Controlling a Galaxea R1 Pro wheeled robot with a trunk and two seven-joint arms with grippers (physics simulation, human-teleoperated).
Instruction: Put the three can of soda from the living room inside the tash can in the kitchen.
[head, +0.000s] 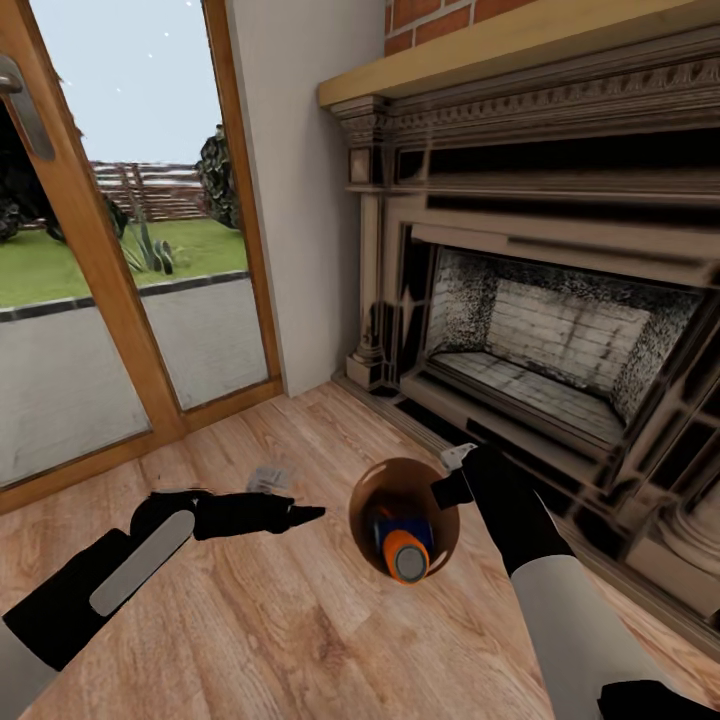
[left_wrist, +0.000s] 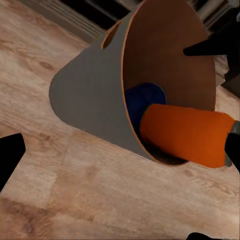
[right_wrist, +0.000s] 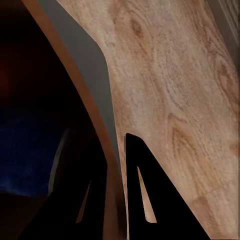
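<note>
Trash can parked on the living room floor with cans already in it

The tash can (head: 372, 500) sits low center of the head view, in front of the fireplace (head: 560, 340), with an orange can (head: 405, 555) and a blue can (left_wrist: 142, 100) inside. The right gripper (right_wrist: 116, 200) is pinching the bin's rim, one finger each side of the wall. The left gripper (head: 300, 515) hovers just left of it, fingers wide open.
</note>
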